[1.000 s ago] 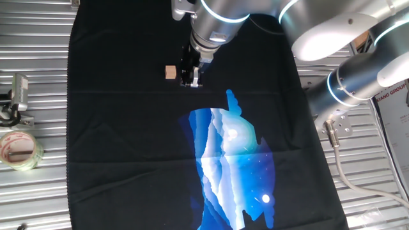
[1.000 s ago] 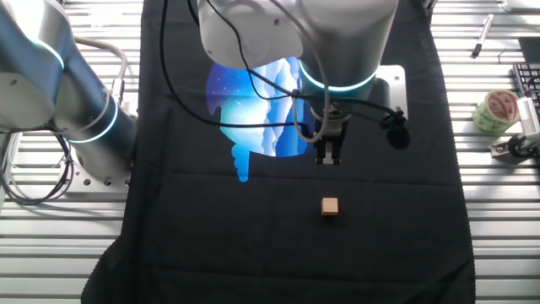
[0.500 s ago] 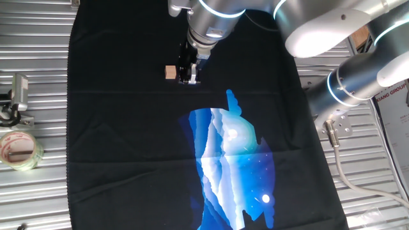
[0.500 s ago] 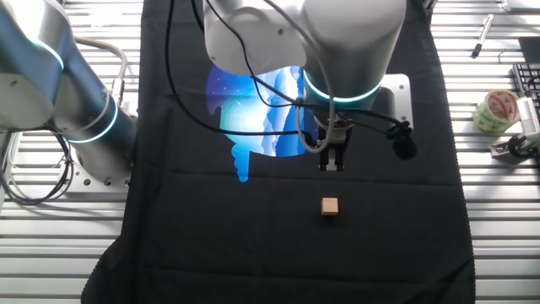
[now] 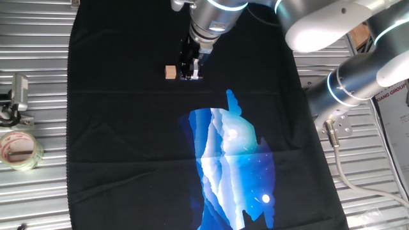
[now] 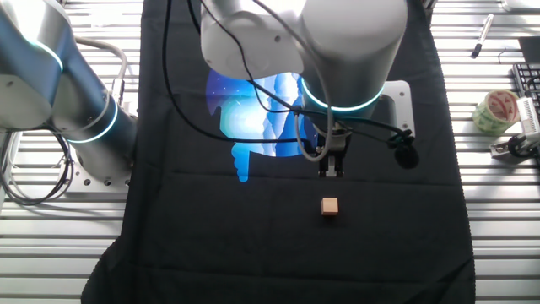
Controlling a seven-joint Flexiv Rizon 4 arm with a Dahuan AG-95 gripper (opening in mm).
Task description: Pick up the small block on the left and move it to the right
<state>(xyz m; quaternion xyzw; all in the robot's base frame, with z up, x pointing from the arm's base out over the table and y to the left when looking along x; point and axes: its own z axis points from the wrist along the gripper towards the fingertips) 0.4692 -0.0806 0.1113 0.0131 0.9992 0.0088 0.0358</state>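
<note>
The small block (image 5: 170, 72) is a tiny light tan wooden cube lying on the black cloth (image 5: 128, 140). It also shows in the other fixed view (image 6: 330, 206). My gripper (image 5: 190, 74) hangs fingers down just to the right of the block, apart from it. In the other fixed view the gripper (image 6: 331, 171) is a short way beyond the block, toward the blue print. The fingers stand close together with nothing between them.
A blue mountain print (image 5: 233, 160) covers the middle of the cloth. A roll of clear tape (image 5: 19, 149) and a metal clip (image 5: 18, 96) lie on the slatted metal table left of the cloth. The arm's base (image 6: 93, 135) stands beside the cloth.
The gripper has drifted a little toward the block's side and slightly farther from the blue print. The block has not moved.
</note>
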